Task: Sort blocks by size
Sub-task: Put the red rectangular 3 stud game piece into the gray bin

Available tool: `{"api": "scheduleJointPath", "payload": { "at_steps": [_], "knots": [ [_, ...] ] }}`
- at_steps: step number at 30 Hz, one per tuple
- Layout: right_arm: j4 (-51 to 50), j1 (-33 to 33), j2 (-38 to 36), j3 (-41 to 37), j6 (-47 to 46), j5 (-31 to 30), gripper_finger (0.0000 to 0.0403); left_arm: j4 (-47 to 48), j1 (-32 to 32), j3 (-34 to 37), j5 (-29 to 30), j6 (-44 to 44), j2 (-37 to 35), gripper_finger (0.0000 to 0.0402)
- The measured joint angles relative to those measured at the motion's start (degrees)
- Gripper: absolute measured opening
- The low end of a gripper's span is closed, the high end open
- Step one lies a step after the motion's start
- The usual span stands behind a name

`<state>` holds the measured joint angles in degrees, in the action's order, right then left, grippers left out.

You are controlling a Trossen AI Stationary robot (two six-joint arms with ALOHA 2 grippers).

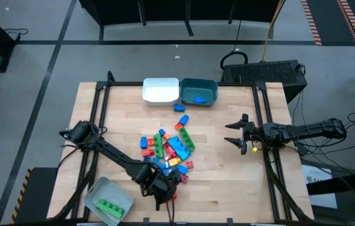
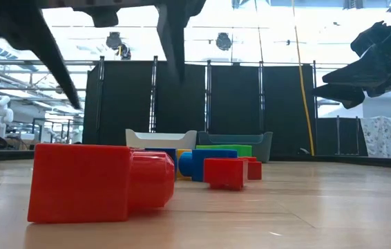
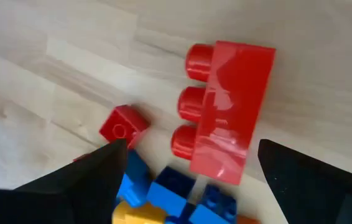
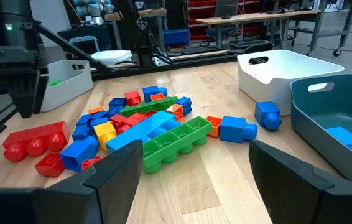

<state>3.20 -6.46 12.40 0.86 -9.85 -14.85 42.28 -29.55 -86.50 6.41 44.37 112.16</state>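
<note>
Left arm: dark, jointed, reaching from the left edge of the bench diagonally toward its near centre, wrist bent downward. Left hand [image 1: 164,196] points down at the bench, its two dark fingers [image 3: 92,174] spread wide. Right arm: extended level from the right; right hand [image 1: 238,134] raised, fingers apart, empty.

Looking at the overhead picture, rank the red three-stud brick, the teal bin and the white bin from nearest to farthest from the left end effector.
1. Red three-stud brick, directly under the left end effector, near table edge.
2. White bin, far edge, left of its neighbour.
3. Teal bin, far edge, right of the white one.
</note>
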Motion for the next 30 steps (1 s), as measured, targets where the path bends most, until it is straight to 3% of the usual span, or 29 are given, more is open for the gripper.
{"api": "scheduleJointPath", "payload": {
  "at_steps": [15, 22, 30],
  "knots": [
    [0.0, 0.0, 0.07, 0.0, 0.0, -0.02, 0.0279, -1.0, 2.54, 0.02, -5.53, 3.05, 4.9, 0.0361],
    [-0.02, 0.0, 0.08, 0.0, 0.0, 0.0, 0.0279, -2.32, 3.72, -0.06, -12.89, 2.61, 5.98, 0.0361],
    [-0.02, 0.0, 0.72, 0.0, 0.02, 0.0, 0.0279, -4.85, 5.0, -0.02, -15.28, 4.53, 8.18, 0.0361]
  ]
}}
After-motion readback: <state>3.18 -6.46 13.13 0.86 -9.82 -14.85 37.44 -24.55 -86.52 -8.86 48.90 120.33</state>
